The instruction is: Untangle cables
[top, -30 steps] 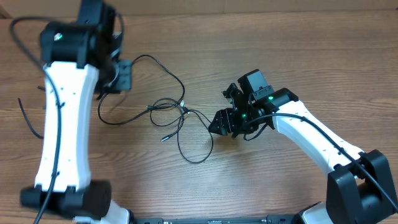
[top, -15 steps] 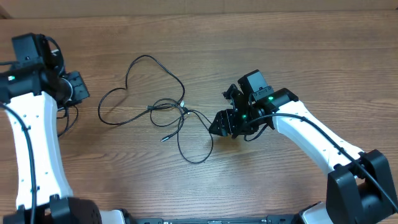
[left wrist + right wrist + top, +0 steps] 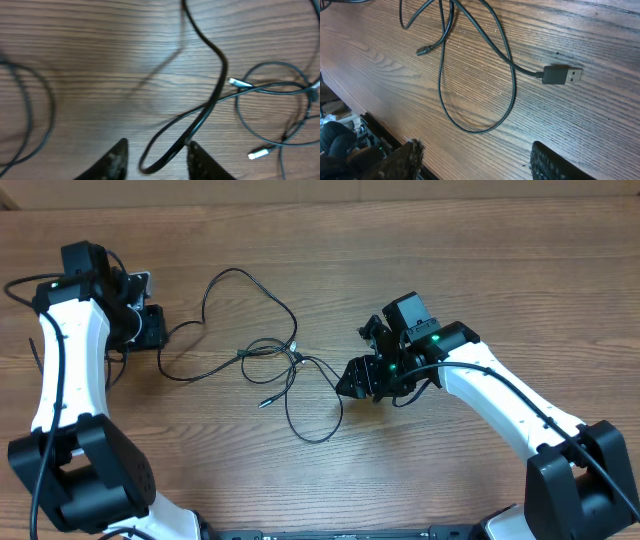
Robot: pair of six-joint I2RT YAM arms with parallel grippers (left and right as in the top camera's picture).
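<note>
Looping cables (image 3: pixel 222 70) between parted left fingers (image 3: pixel 115 162)

1 table (image 3: pixel 330 240): brown wood-grain top, even light. Pale strip (image 3: pixel 300 190) along far edge. Dark clutter (image 3: pixel 340 140) beyond near edge, indistinct.

Table (image 3: pixel 480 260): wood-grain top, matt with faint sheen; cables (image 3: pixel 220 70): smooth black sheath, slightly glossy; USB plug (image 3: pixel 562 75) at 3 o'clock of right wrist view: matt black body, bright metal shell; arm links (image 3: pixel 65 370): glossy white plastic; left gripper (image 3: pixel 156 157) fingers (image 3: pixel 117 160): scuffed matt black.
</note>
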